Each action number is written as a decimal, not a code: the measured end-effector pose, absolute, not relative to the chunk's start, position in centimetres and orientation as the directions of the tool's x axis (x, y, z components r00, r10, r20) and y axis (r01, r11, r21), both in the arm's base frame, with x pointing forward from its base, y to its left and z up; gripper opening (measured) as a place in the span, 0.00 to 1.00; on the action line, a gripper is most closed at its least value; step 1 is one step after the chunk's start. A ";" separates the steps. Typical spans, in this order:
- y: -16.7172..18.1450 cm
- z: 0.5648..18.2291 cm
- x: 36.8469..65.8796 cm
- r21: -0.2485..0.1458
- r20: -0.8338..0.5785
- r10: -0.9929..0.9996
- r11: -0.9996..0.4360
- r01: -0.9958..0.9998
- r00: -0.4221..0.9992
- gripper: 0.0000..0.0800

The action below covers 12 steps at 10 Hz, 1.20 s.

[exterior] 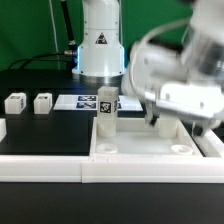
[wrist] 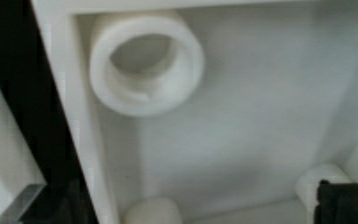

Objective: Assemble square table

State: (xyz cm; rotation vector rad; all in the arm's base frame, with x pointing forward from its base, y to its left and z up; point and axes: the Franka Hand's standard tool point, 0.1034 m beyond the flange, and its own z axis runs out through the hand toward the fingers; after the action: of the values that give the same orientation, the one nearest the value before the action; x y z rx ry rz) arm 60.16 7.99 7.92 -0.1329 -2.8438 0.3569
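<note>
Desk (exterior: pixel 40 128): black top.
Arm (exterior: pixel 175 65): blurred, above the near edge toward the exterior view's right, reaching down over the slab.
Wall (exterior: pixel 40 166): long, low, white, along the near edge.
Slab (exterior: pixel 135 150): white, raised rim, flat on the desk just behind the wall, toward the near corner on the exterior view's right.
Marker board (exterior: pixel 85 101): flat, mid-desk, nearer the far edge.
Gripper (exterior: pixel 158 118): low over the slab's inside, away from the upright leg. In the wrist view (wrist: pixel 185 200), dark fingers (wrist: pixel 336 195) spread wide, nothing clasped, slab floor and rim between them.
Upright leg (exterior: pixel 106 112): standing at the slab corner on the exterior view's left, tag toward the camera. Seated in its socket or not: cannot tell.
Outer leg (exterior: pixel 15 102) and inner leg (exterior: pixel 42 102): loose on the desk, side by side, toward the edge on the exterior view's left, well apart from the slab.
Socket (wrist: pixel 146 65): round, empty, in the slab floor close to the rim.
</note>
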 end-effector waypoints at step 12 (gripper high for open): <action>-2.2 13.4 56.1 -0.394 0.026 0.736 0.629 0.670 -0.676 0.81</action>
State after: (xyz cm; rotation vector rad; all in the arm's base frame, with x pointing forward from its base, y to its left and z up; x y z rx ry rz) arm 56.08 -2.23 13.37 -1.1628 -2.6654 0.5319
